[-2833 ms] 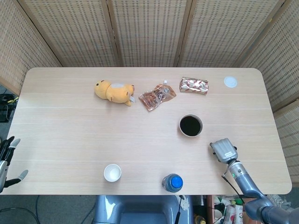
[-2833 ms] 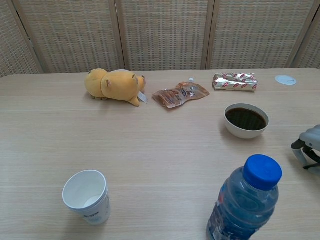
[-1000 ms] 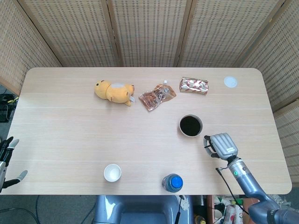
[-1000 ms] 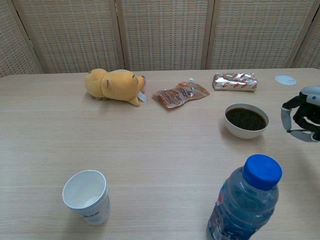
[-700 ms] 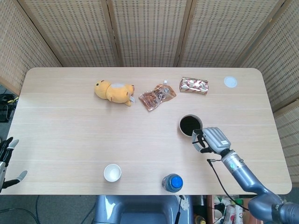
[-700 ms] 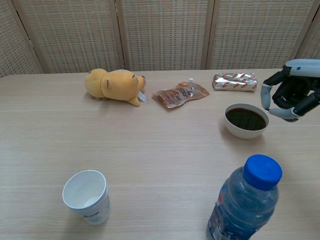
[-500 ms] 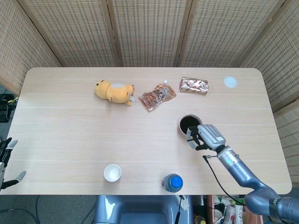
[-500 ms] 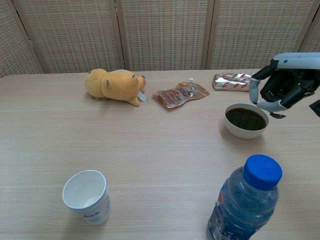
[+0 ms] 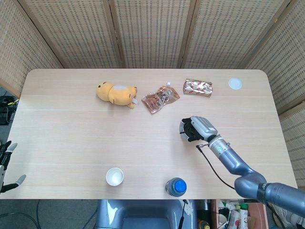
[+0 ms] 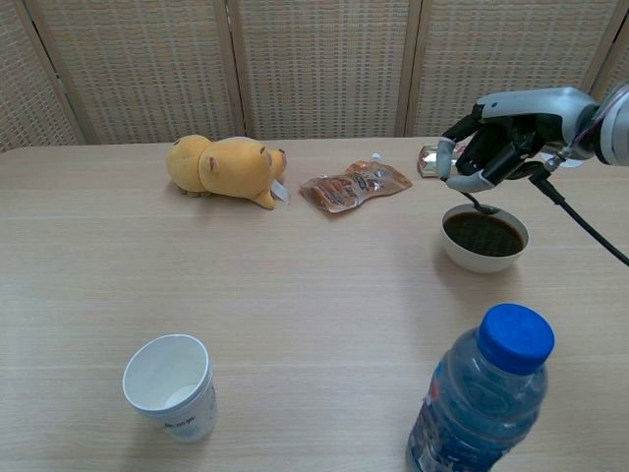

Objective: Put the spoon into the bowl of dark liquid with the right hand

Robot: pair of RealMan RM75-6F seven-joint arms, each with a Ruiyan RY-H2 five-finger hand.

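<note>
The white bowl of dark liquid [image 10: 482, 258] stands right of the table's middle. My right hand [image 10: 493, 136] hovers just above it and pinches a small dark spoon [image 10: 482, 206]. The spoon hangs down with its tip at the bowl's rim level, right over the liquid. In the head view my right hand [image 9: 197, 128] covers most of the bowl [image 9: 182, 129], and the spoon is hidden there. My left hand [image 9: 5, 164] hangs off the table's near left edge, fingers apart and holding nothing.
A yellow plush toy [image 10: 224, 167], a snack pouch [image 10: 354, 185], a wrapped bar [image 10: 425, 157] and a white lid [image 9: 234, 84] lie along the far side. A paper cup [image 10: 169, 385] and a blue-capped water bottle [image 10: 484, 401] stand near the front edge.
My right hand rose from the table's right edge and swung left to above the bowl, carrying the spoon. The left hand sank slightly.
</note>
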